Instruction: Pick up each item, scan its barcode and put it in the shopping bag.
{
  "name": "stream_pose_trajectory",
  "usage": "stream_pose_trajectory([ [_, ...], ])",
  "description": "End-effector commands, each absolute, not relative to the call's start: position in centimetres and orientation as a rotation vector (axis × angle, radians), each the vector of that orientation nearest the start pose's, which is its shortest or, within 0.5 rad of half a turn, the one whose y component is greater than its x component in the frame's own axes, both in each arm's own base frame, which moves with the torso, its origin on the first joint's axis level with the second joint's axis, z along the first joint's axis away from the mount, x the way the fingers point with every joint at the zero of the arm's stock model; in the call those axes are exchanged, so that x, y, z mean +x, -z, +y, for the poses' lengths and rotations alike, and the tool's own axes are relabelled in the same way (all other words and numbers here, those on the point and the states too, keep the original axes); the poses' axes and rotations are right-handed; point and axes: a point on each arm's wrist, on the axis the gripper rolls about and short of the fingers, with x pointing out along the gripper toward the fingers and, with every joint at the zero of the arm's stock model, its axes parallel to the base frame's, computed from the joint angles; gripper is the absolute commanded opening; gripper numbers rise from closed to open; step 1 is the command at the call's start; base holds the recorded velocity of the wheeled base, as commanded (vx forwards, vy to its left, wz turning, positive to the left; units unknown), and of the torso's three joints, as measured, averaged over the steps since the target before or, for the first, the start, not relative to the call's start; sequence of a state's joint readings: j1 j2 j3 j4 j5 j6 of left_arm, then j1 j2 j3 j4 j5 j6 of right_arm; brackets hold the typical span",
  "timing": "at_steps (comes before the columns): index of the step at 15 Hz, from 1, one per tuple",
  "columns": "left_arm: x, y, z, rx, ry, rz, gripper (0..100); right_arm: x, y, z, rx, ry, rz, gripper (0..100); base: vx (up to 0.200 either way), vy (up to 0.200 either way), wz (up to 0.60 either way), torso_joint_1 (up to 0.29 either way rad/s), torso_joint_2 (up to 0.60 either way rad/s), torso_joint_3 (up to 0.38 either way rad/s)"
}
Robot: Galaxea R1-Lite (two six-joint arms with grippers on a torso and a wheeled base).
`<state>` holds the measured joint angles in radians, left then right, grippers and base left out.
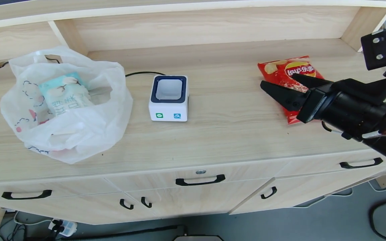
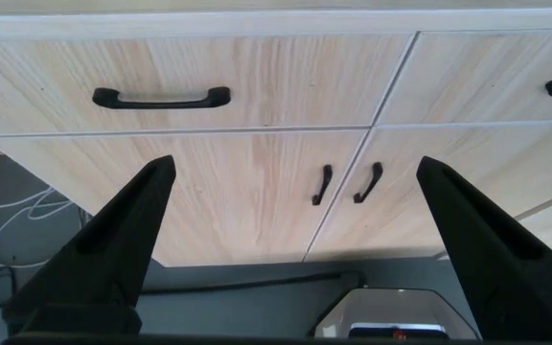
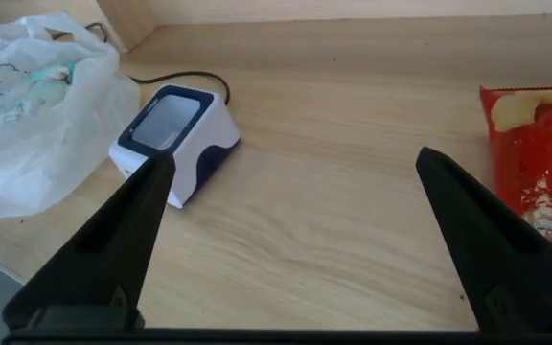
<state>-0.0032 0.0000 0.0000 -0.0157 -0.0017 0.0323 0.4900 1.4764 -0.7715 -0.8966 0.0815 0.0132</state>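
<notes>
A pale wooden worktop (image 1: 230, 134) carries the task's things in a row. At the robot's left sits the white plastic shopping bag (image 1: 79, 134), its mouth open, with a pale blue-green packet (image 1: 66, 93) lying inside. Near the middle stands the small white barcode scanner (image 1: 169, 98), its dark-framed window facing up and a black cable (image 1: 142, 73) running from behind it toward the bag. Well apart on the right, a red bag of chips (image 1: 283, 75) lies flat on the worktop. The right gripper (image 1: 277, 80) hangs over the near part of the chips, pointing toward the scanner, its black fingers (image 1: 276, 93) spread wide and holding nothing. In the right wrist view the scanner (image 3: 175, 144) and the shopping bag (image 3: 36, 144) lie beyond one finger and the chips (image 3: 540, 163) beside the other. The left gripper (image 2: 295, 163) is at the worktop's front edge, facing the cabinet front with its black drawer handle (image 2: 161, 98); its fingers are also wide apart and empty.
</notes>
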Motion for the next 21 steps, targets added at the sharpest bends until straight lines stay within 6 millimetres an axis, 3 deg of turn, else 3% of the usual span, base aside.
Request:
stream_pose_trajectory([
  [1, -2.3, -7.7, 0.0, 0.032, 0.004, -0.017, 100, 22.5, -26.9, 11.4, 0.041, -0.569, -0.144, 100, 0.0, -0.2, 0.0, -0.002, 0.01, 0.007],
  [4, -2.3, -7.7, 0.0, 0.032, 0.004, -0.018, 100, 23.6, -29.2, 9.0, -0.097, -0.562, 0.018, 100, 0.0, 0.0, 0.0, 0.0, 0.0, 0.0],
  [7, -2.3, -7.7, 0.0, 0.032, 0.004, -0.018, 100, 25.8, -29.9, 7.8, -0.193, -0.543, 0.101, 100, 0.0, 0.0, 0.0, 0.0, 0.0, 0.0],
  [9, -2.3, -7.8, 0.0, 0.032, 0.004, -0.022, 100, 28.4, -29.9, 7.9, -0.218, -0.533, 0.104, 100, 0.0, 0.0, 0.0, 0.0, 0.0, 0.0],
  [14, -2.3, -7.8, 0.0, 0.043, 0.004, -0.02, 100, 31.8, -28.7, 7.2, -0.318, -0.5, 0.149, 100, 0.0, 0.0, 0.0, 0.0, 0.0, 0.0],
  [21, -2.3, -7.8, 0.0, 0.075, 0.004, -0.019, 100, 33.0, -29.5, 5.1, -0.332, -0.393, 0.17, 100, 0.0, 0.0, 0.0, 0.0, 0.0, 0.0],
])
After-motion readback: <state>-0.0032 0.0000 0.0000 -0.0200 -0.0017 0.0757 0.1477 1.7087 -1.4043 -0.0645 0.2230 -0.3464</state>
